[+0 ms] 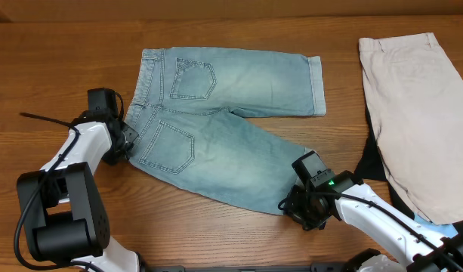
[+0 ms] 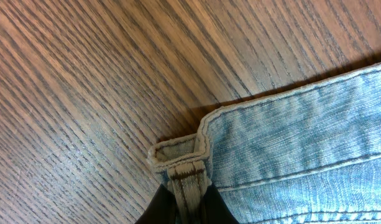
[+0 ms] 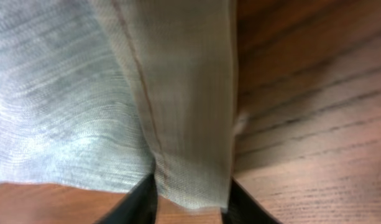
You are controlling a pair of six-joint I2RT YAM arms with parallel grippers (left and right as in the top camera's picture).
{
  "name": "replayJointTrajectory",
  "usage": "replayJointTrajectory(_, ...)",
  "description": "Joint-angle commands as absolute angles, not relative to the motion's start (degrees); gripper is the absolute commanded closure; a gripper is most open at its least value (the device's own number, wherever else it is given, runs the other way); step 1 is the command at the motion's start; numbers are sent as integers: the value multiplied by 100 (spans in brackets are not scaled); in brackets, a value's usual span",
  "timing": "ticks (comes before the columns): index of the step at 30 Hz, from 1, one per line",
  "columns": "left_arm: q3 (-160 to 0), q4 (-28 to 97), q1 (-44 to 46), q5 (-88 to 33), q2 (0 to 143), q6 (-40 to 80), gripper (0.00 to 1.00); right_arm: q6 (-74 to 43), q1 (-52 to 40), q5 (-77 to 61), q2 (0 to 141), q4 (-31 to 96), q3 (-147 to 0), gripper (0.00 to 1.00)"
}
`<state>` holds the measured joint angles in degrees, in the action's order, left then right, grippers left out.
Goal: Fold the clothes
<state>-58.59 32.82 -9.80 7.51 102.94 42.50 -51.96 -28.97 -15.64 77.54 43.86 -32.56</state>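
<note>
Pinching waistband corner of denim shorts [image 1: 216, 151], laid flat on the table [image 1: 65, 60] pockets up, with left gripper [image 1: 129, 145]. Straddling lower leg's cuffed hem with right gripper [image 1: 295, 208]; cannot tell whether clamped.

Bare table [image 1: 57, 68] is left open at far left and along the far edge. Centre is covered by denim shorts [image 1: 223, 151] — a wedge of wood is left between the legs. Right side is blocked by beige shorts [image 1: 416, 113] over a black garment [image 1: 373, 162]; only a narrow strip is left beside the denim cuff.
</note>
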Motion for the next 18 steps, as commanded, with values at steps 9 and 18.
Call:
replayJointTrajectory(9,-5730,3498,-1035,604,10634,3903,96,-5074,-2578,-1103,7758,4842,-3782,96)
replayJointTrajectory(18,-7491,5325,-1177,624,9985,3039,96,-3723,-1431,-729,7625,6193,-5900,96)
